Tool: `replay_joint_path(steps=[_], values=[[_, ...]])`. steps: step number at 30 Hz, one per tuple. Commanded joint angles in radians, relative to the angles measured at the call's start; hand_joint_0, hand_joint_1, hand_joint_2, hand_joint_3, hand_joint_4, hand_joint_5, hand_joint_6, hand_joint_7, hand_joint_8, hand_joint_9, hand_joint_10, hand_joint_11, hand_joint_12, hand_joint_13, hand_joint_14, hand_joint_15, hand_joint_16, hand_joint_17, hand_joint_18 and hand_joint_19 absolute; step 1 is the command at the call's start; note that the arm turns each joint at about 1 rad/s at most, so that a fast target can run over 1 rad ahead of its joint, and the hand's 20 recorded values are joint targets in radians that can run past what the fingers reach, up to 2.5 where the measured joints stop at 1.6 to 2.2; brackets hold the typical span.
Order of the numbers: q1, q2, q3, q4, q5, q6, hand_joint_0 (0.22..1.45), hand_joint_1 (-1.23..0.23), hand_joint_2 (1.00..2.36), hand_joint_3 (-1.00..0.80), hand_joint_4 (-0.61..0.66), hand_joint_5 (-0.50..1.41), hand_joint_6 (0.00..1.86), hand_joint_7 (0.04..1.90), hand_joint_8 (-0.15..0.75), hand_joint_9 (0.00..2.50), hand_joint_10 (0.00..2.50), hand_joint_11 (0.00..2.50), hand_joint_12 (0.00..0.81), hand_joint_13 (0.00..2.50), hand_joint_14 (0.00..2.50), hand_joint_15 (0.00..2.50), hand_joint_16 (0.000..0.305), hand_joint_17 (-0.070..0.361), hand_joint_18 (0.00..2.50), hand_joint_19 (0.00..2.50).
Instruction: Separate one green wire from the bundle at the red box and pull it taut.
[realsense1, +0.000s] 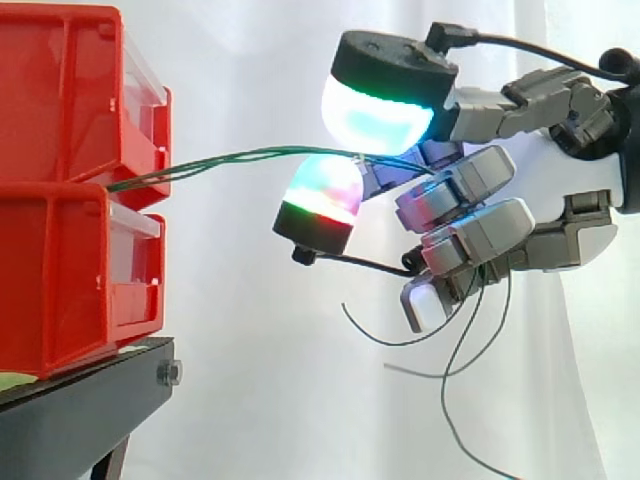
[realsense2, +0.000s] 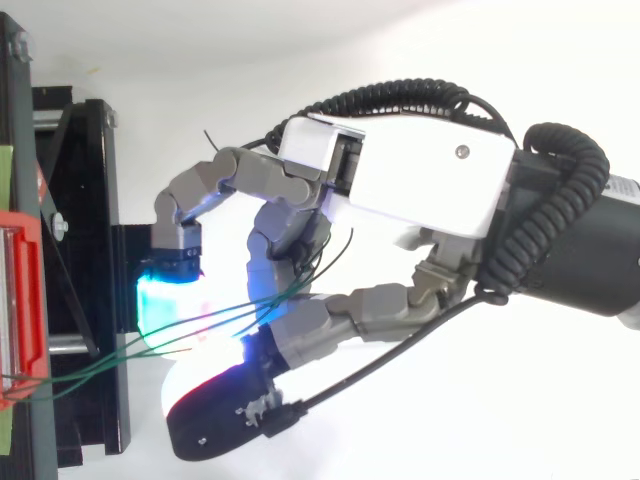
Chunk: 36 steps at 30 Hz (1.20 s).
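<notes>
Green wires (realsense1: 230, 158) run level from the red box (realsense1: 70, 190) into the hand's (realsense2: 420, 180) curled fingertips (realsense1: 380, 115), several pinched together between them.

My grey-and-white hand (realsense2: 420, 170) points toward nine o'clock, curled fingers and thumb pinching thin green wires (realsense1: 230, 158) between glowing pads (realsense1: 375, 115).

Your count: upper red bin (realsense1: 60, 90) plus lower red bin (realsense1: 70, 280), two total. One black stand (realsense1: 85, 405). One hand (realsense2: 410, 180). Green wires (realsense1: 240, 156): at least three, strands overlap, exact number unclear.
</notes>
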Motion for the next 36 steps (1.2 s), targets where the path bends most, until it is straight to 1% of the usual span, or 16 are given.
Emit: replay_joint_path(steps=[1, 3, 4, 6, 8, 13, 17, 19, 22, 26, 27, 32, 33, 35, 36], values=[[0.0, 0.0, 0.007, -0.004, 0.002, 0.008, 0.51, -0.69, 1.0, -0.5, 0.23, -0.21, 0.89, 0.98, 0.37, 1.19, 0.74, 1.57, 0.402, 1.52, 0.0, 1.67, 0.055, 0.125, 1.08, 0.55], [0.0, 0.0, 0.007, -0.004, 0.002, 0.008, 0.52, -0.66, 1.0, -0.5, 0.22, -0.21, 0.88, 0.99, 0.362, 1.19, 0.71, 1.59, 0.396, 1.52, 0.0, 1.66, 0.055, 0.124, 1.08, 0.56], [0.0, 0.0, 0.007, -0.004, 0.002, 0.008, 0.54, -0.62, 1.0, -0.5, 0.21, -0.21, 0.88, 0.99, 0.349, 1.2, 0.65, 1.64, 0.381, 1.51, 0.0, 1.67, 0.054, 0.122, 1.06, 0.57], [0.0, 0.0, 0.007, -0.003, 0.0, 0.008, 0.57, -0.62, 1.0, -0.49, 0.21, -0.21, 0.87, 1.01, 0.338, 1.19, 0.62, 1.66, 0.378, 1.5, 0.0, 1.65, 0.053, 0.12, 1.05, 0.58], [0.0, 0.0, 0.007, -0.003, 0.002, 0.008, 0.6, -0.63, 1.01, -0.39, 0.2, -0.21, 0.87, 1.03, 0.337, 1.19, 0.59, 1.66, 0.367, 1.49, 0.0, 1.64, 0.052, 0.118, 1.05, 0.58], [0.0, 0.0, 0.007, -0.003, 0.002, 0.008, 0.61, -0.68, 1.02, -0.26, 0.18, -0.21, 0.88, 1.04, 0.332, 1.18, 0.59, 1.66, 0.372, 1.47, 0.0, 1.62, 0.052, 0.118, 1.04, 0.58], [0.0, 0.0, 0.007, 0.0, 0.002, 0.008, 0.62, -0.73, 1.02, -0.23, 0.17, -0.21, 0.88, 1.05, 0.331, 1.16, 0.59, 1.66, 0.377, 1.44, 0.01, 1.61, 0.053, 0.118, 1.04, 0.56], [0.0, 0.0, 0.007, 0.0, 0.002, 0.008, 0.62, -0.76, 1.02, -0.23, 0.18, -0.21, 0.88, 1.06, 0.335, 1.16, 0.59, 1.65, 0.382, 1.42, 0.01, 1.6, 0.052, 0.118, 1.03, 0.56], [0.0, 0.0, 0.007, -0.001, 0.0, 0.008, 0.64, -0.8, 1.02, -0.26, 0.18, -0.21, 0.89, 1.03, 0.338, 1.15, 0.58, 1.65, 0.396, 1.34, 0.01, 1.53, 0.052, 0.117, 1.01, 0.54], [0.0, 0.0, 0.007, -0.001, 0.002, 0.008, 0.67, -0.84, 1.02, -0.3, 0.17, -0.21, 0.89, 0.99, 0.332, 1.15, 0.55, 1.65, 0.409, 1.3, 0.01, 1.48, 0.051, 0.114, 0.98, 0.52], [0.0, 0.0, 0.007, -0.001, 0.0, 0.008, 0.67, -0.85, 1.01, -0.32, 0.18, -0.21, 0.89, 0.98, 0.331, 1.15, 0.53, 1.66, 0.415, 1.27, 0.01, 1.43, 0.051, 0.114, 0.97, 0.52], [0.0, 0.0, 0.007, 0.0, 0.002, 0.008, 0.7, -0.9, 1.0, -0.47, 0.18, -0.21, 0.89, 1.02, 0.338, 1.15, 0.43, 1.67, 0.429, 1.15, 0.02, 1.22, 0.051, 0.115, 0.94, 0.49], [0.0, 0.0, 0.007, 0.0, 0.002, 0.008, 0.68, -0.9, 1.0, -0.5, 0.18, -0.2, 0.89, 1.03, 0.337, 1.15, 0.38, 1.68, 0.429, 1.12, 0.02, 1.17, 0.052, 0.116, 0.93, 0.5], [-0.002, 0.0, 0.007, 0.0, 0.002, 0.008, 0.57, -0.84, 1.0, -0.5, 0.19, -0.2, 0.89, 1.02, 0.358, 1.16, 0.27, 1.69, 0.434, 1.05, 0.02, 1.03, 0.054, 0.121, 0.92, 0.5], [-0.002, 0.0, 0.007, 0.0, 0.002, 0.008, 0.56, -0.81, 1.0, -0.5, 0.19, -0.2, 0.89, 1.02, 0.361, 1.17, 0.25, 1.67, 0.437, 1.03, 0.02, 1.0, 0.055, 0.123, 0.92, 0.5]])
